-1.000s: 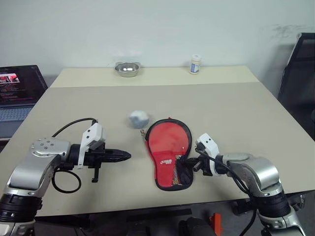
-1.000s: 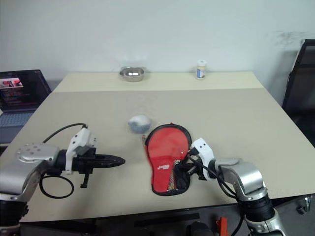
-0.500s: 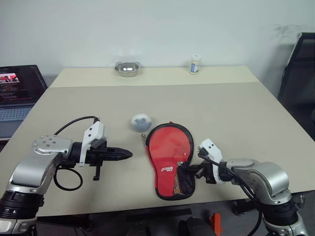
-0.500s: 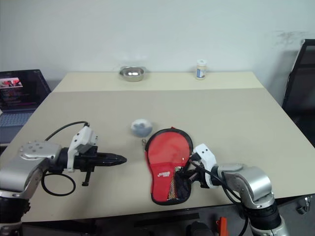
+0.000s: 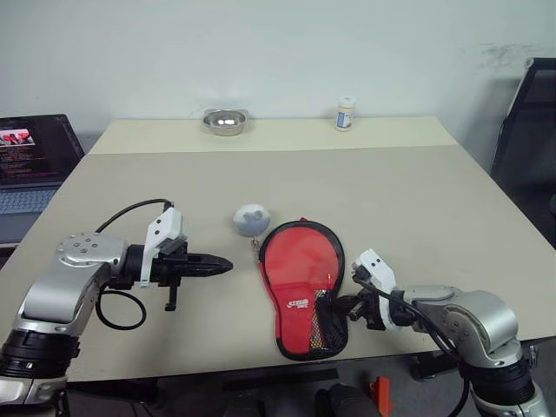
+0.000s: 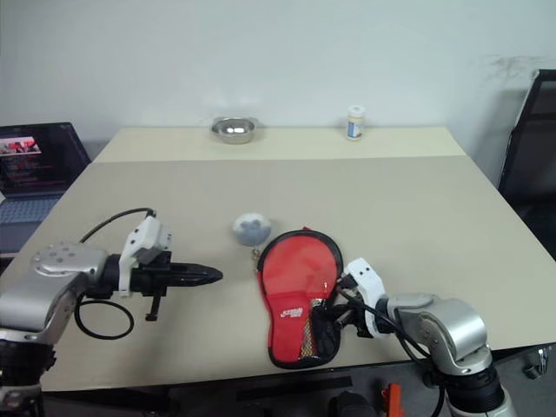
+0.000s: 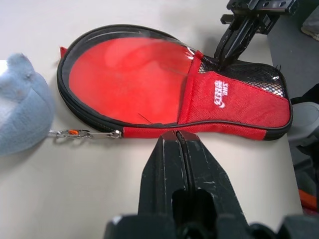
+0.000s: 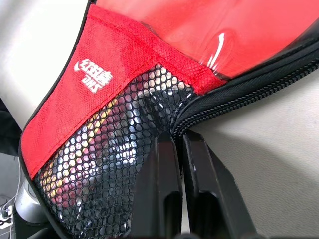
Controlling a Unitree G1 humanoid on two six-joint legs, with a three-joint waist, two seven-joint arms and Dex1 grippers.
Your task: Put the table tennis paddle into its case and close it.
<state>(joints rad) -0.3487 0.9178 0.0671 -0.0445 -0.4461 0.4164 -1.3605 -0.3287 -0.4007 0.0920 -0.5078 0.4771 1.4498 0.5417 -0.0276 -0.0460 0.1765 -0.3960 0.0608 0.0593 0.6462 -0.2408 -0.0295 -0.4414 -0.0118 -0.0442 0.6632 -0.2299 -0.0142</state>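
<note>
From the left gripper (image 5: 224, 266), you have bare table (image 5: 408, 187) at 3 o'clock up to the case (image 5: 301, 276); a grey plush keychain (image 5: 250, 219) sits at 1 o'clock (clipped to the zip). The right gripper (image 5: 343, 307) touches the case's mesh end. At 12 o'clock the tabletop runs free to the steel bowl (image 5: 225, 121) and small white bottle (image 5: 345, 114).

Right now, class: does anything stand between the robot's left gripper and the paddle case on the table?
Nothing visible does. The left gripper, shut, points across bare table at the case. The grey plush keyring lies off to the side, by the case's rounded end. The right gripper is at the mesh pocket on the opposite side.
</note>
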